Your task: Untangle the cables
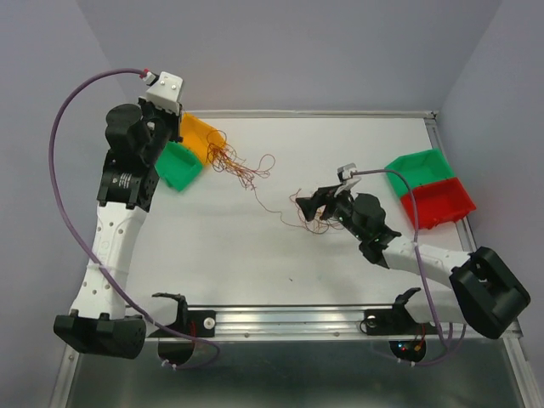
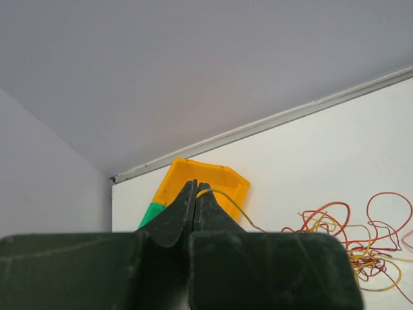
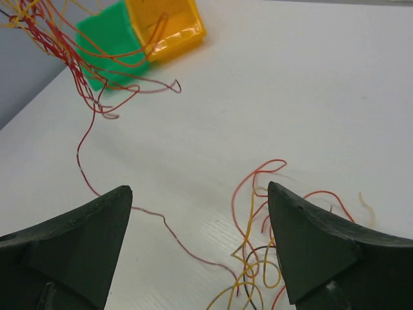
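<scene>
The left gripper (image 2: 195,192) has its jaws pressed together, with a thin yellow wire (image 2: 226,201) pinched at the tips. It hangs at the far left of the worktop (image 1: 255,272), over the orange bin (image 1: 200,132). That height looks chosen to draw the one strand up and away from the main tangle (image 1: 236,163), which hangs in the air in front of the bin and the green bin (image 1: 178,166).

The right gripper (image 3: 200,190) is spread wide with nothing between its fingers. It sits low over a smaller clump (image 3: 255,265) of red, yellow and dark wire near the middle of the worktop, probably ready to pin or take a strand there.

The left wrist view alone shows the pinch, since the overhead view hides those fingertips behind the arm. The right wrist view shows a long red strand (image 3: 84,161) trailing from the main tangle toward the near clump, barely visible from above. Only the overhead view shows another green bin (image 1: 416,166) and a red bin (image 1: 442,204) at the right edge, well apart from the wires
</scene>
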Action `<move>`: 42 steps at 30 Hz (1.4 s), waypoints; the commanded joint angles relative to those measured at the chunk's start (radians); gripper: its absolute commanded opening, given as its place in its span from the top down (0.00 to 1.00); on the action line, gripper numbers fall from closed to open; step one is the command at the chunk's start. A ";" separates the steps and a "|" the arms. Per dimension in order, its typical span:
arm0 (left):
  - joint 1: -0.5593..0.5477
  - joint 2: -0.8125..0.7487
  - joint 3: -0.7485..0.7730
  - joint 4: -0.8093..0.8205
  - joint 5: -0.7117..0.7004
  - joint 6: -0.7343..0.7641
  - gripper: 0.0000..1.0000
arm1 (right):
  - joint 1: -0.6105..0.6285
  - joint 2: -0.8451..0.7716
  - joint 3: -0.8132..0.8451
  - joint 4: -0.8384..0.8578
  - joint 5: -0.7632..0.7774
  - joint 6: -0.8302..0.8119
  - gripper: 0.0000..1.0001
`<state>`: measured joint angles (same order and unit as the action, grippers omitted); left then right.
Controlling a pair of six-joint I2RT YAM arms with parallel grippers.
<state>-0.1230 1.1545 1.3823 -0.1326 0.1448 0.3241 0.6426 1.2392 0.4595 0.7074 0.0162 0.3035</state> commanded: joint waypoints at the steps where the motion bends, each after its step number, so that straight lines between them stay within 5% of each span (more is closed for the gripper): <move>1: -0.081 -0.061 0.063 -0.061 0.093 0.009 1.00 | 0.002 0.064 0.102 0.111 -0.252 -0.130 0.10; 11: -0.256 -0.078 0.046 -0.131 0.113 -0.002 1.00 | 0.005 0.232 0.330 0.225 -0.704 -0.164 0.14; 19: -0.319 -0.062 0.027 -0.137 0.095 -0.002 1.00 | 0.029 0.350 0.445 0.277 -0.762 -0.150 0.10; 26: -0.357 -0.059 0.027 -0.148 0.098 -0.005 1.00 | 0.031 0.414 0.513 0.277 -0.642 -0.198 0.11; 29: -0.374 -0.055 0.027 -0.150 0.104 -0.008 1.00 | 0.032 0.437 0.538 0.276 -0.665 -0.187 0.22; 32: -0.385 -0.045 0.027 -0.156 0.111 -0.008 1.00 | 0.031 0.453 0.547 0.277 -0.656 -0.187 0.59; 36: -0.389 -0.042 0.020 -0.157 0.133 -0.008 1.00 | 0.031 0.457 0.545 0.282 -0.682 -0.179 0.79; 37: -0.391 -0.041 0.020 -0.159 0.136 -0.008 1.00 | 0.031 0.456 0.545 0.283 -0.679 -0.169 0.99; 42: -0.391 -0.053 0.001 -0.159 0.122 0.006 1.00 | 0.031 0.428 0.507 0.288 -0.641 -0.173 1.00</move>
<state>-0.5068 1.1240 1.4002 -0.3145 0.2588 0.3237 0.6693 1.6966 0.9577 0.9329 -0.6502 0.1345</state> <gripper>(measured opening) 0.033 0.012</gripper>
